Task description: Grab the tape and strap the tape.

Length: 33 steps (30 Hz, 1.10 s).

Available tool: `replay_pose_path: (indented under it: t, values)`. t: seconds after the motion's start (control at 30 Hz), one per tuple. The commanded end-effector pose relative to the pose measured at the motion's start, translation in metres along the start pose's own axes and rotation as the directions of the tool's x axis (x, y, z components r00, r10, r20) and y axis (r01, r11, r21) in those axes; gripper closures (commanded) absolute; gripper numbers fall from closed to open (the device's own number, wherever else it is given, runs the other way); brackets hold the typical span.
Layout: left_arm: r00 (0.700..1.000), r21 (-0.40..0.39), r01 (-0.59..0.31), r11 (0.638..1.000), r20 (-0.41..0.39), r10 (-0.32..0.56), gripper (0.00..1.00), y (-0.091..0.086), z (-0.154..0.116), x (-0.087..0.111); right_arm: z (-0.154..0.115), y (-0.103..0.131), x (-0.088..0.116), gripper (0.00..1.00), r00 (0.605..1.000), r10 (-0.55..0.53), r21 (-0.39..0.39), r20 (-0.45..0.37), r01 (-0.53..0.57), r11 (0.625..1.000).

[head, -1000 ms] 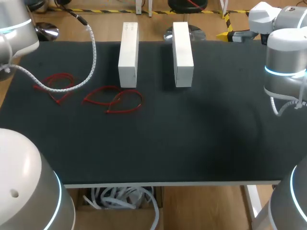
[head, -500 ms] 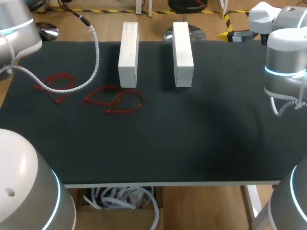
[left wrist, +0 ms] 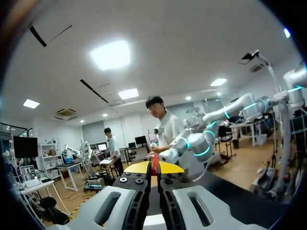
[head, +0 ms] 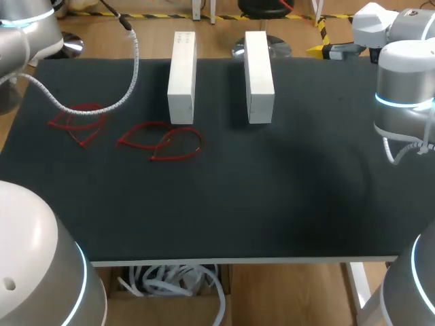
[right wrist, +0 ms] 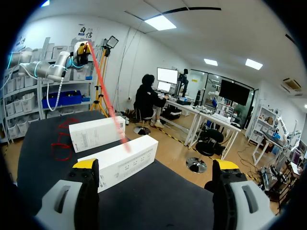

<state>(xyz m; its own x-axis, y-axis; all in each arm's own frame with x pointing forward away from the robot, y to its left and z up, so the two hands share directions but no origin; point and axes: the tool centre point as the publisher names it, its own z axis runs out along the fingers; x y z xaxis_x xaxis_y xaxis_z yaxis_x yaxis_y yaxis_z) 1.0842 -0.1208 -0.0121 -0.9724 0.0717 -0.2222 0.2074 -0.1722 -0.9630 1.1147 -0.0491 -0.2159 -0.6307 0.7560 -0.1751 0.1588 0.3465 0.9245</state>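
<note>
A: Where is the tape?
B: A strip of red tape [left wrist: 154, 162] is pinched between the yellow tips of the left gripper [left wrist: 154, 167]; the fingers stand narrow, pressing it from both sides; in the right wrist view the same strip trails down from that gripper, which is held up in the air past the far end of the table [head: 272, 204].
A: Is there any on the table?
B: Yes; red loops [head: 163, 141] lie flat on its left part, just beside the near end of the left white box [head: 181, 78]; another red tangle [head: 75, 125] lies nearer the left edge, apart from them.
A: And the other arm?
B: The right gripper [right wrist: 156, 165] has its fingers spread wide; the right white box [right wrist: 120, 160] lies ahead of it, parallel to the left one and apart from it.
</note>
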Motion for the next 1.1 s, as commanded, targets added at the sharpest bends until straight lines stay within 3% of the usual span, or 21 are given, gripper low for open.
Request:
replay_pose_path:
  t: [0.03,0.4,1.1]
  values:
    - [0.99,0.002,0.002,1.0,-0.138,-0.002,1.0,0.002,0.0,-0.004,0.0,0.0,0.0,0.0,1.0,0.0,-0.002,0.0,0.0,1.0]
    - [0.992,-0.042,0.043,0.998,-0.12,-0.048,1.0,0.002,0.007,-0.005,0.0,0.0,0.0,0.0,1.0,0.0,-0.002,0.0,0.0,1.0]
    - [0.99,-0.021,0.137,0.99,-0.013,-0.137,1.0,-0.003,0.013,-0.025,0.0,0.0,0.0,0.0,1.0,0.0,-0.002,0.0,0.0,1.0]
